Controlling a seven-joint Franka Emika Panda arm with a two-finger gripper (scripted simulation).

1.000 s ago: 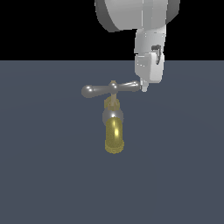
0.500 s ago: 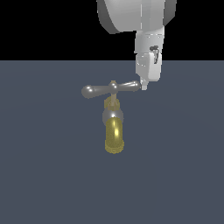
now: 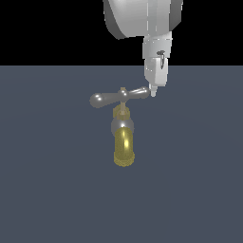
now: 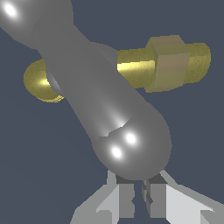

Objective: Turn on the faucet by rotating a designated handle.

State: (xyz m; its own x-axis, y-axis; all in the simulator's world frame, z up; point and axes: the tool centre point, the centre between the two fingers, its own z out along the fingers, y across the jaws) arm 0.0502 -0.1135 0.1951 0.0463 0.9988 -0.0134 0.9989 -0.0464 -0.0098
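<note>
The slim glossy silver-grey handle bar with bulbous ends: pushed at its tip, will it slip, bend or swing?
The slim glossy silver-grey handle bar looks rigid, so it should not bend. Since it crosses the gold stem as a T, it would probably swing around that stem. Its rounded, shiny end might let the narrow closed gripper slide off.

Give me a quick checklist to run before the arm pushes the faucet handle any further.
1. End effector at the handle's tip on the exterior view's right: ok.
2. Fingers nearly together, nothing between them: ok for pushing.
3. Actual contact with the handle's bulbous end: cannot tell.
4. Faucet upright, gold spout clear of the arm: ok.
5. Surface around the faucet free of obstacles: ok.
6. Water flowing: cannot tell.
</note>
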